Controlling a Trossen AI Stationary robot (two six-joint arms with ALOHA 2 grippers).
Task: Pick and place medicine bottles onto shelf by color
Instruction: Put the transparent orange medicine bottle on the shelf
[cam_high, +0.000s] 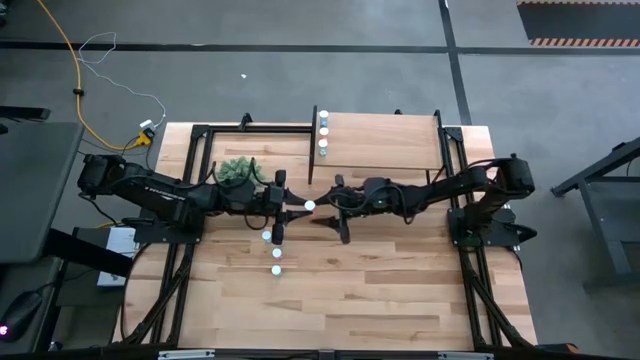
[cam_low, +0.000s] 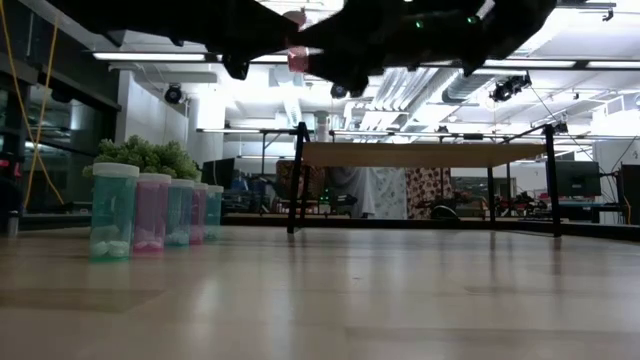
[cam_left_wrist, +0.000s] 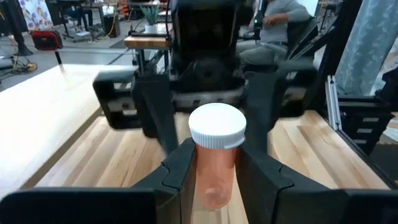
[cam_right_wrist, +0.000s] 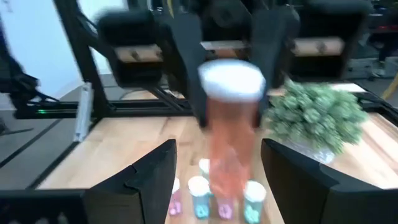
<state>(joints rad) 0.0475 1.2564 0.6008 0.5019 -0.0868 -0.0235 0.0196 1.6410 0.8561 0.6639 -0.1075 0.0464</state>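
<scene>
A pink bottle (cam_left_wrist: 216, 163) with a white cap (cam_high: 309, 206) hangs upright over the middle of the table, and my left gripper (cam_left_wrist: 214, 155) is shut on it. My right gripper (cam_right_wrist: 217, 149) faces it from the table's right, open, one finger on either side of the bottle and apart from it. Several teal and pink bottles (cam_low: 150, 212) stand in a row on the tabletop, near the left gripper (cam_high: 277, 252). More bottles (cam_high: 323, 135) stand along the left edge of the shelf (cam_high: 385, 145) at the far side. My left gripper pinches the pink bottle's body (cam_left_wrist: 214, 177) just below the white cap, between its two fingers. The fingers (cam_left_wrist: 180, 168) come level from the table's left. The bottle stands upright in the hold, cap up, lifted clear of the table.
A bushy green plant (cam_high: 238, 170) sits at the far left, beside the left arm. The shelf's black side supports (cam_low: 297, 180) stand on the table. Open wood lies toward the near edge (cam_high: 340, 310).
</scene>
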